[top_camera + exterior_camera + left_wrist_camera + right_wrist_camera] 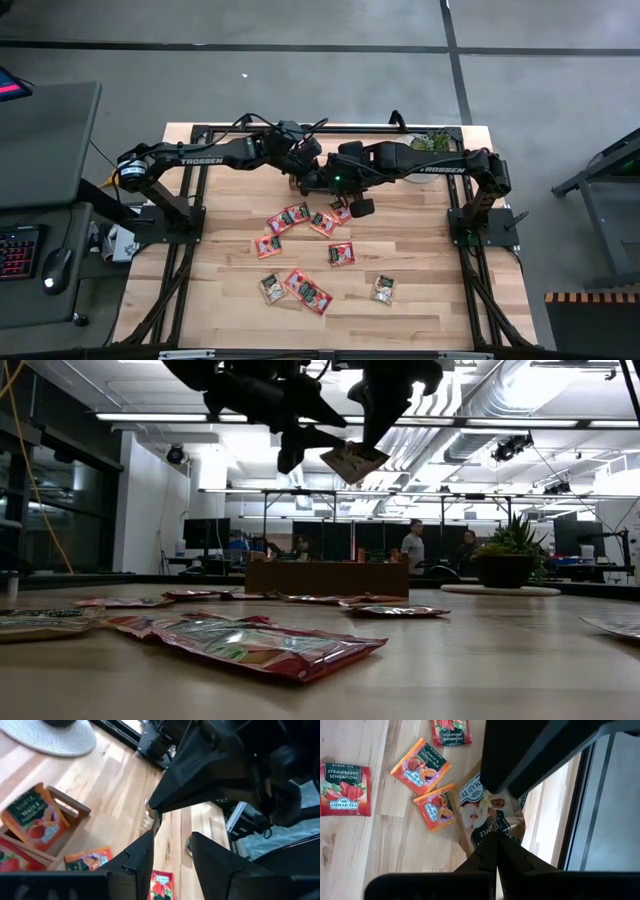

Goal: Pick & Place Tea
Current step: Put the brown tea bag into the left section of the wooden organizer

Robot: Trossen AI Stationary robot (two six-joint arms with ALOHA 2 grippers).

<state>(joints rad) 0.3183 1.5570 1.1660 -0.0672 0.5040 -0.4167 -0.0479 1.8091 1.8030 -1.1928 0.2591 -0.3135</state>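
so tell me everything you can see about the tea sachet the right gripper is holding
The held sachet is a small flat square packet, pale with dark print and an apple picture, glossy like foil or coated paper. It hangs tilted in the air well above the table, pinched at one edge between the shut fingers of the right gripper. Nothing else touches it. The left gripper is close beside it, fingers apart, holding nothing.

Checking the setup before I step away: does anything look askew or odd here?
One sachet hangs tilted in mid-air, pinched by its edge in the shut right gripper, with the left gripper close beside it. The other sachets lie scattered on the table at mixed angles, several overlapping.
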